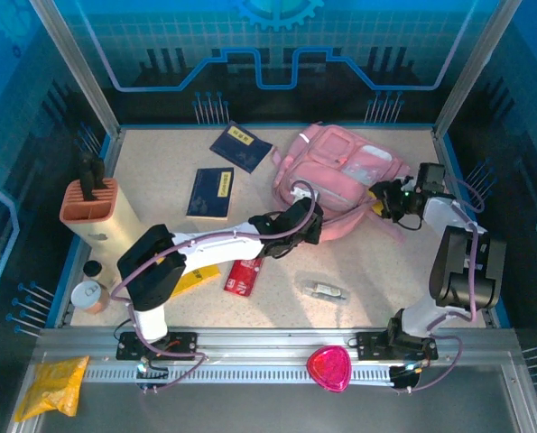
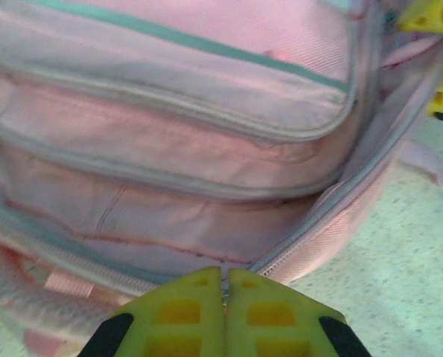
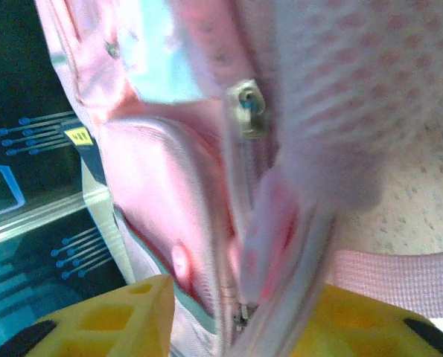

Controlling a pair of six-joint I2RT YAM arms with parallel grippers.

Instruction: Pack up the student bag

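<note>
The pink student bag [image 1: 340, 167] lies at the back right of the table with its main zip partly undone. My left gripper [image 1: 315, 221] is at the bag's near edge. In the left wrist view its jaws [image 2: 225, 279] are pressed together on a small metal zipper pull at the end of the zip, with the bag's pockets [image 2: 169, 149] above. My right gripper [image 1: 381, 200] is at the bag's right side. In the right wrist view its yellow fingers [image 3: 240, 312] stand apart, with the bag's zip edge and fabric [image 3: 169, 193] loose between them.
Two dark blue booklets [image 1: 239, 146] [image 1: 211, 192] lie left of the bag. A red packet [image 1: 243, 277] and a small clear item [image 1: 326, 290] lie nearer the front. An orange holder [image 1: 92, 209] stands at the left edge. A yellow pouch [image 1: 51, 383] sits off the table.
</note>
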